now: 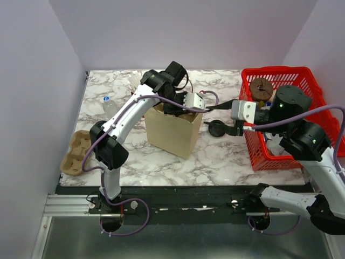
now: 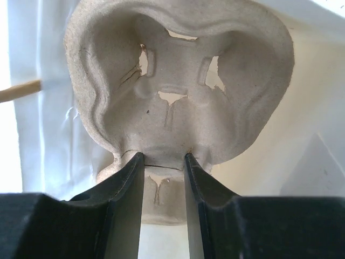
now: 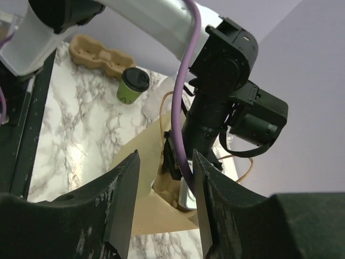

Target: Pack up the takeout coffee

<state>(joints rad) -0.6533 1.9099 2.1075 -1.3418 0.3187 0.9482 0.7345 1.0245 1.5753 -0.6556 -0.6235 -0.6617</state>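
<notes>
Upright on the left: the takeout coffee (image 3: pixel 132 85); both claws at the paper bag (image 1: pixel 172 132).
It stands lid-up, long axis vertical, beside the cardboard carrier (image 3: pixel 99 51). Only the right wrist view catches it; from above the left arm (image 1: pixel 124 116) covers it. The left claw (image 2: pixel 163 159) pinches a pulp tray (image 2: pixel 178 70) inside the bag; the right claw (image 3: pixel 164 162) hangs spread, gripping nothing.

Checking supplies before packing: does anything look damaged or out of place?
The pulp cup carrier pinched in the left gripper shows a ragged crack beside one slot. A second carrier sits at the table's left edge, wholly on the table.
</notes>
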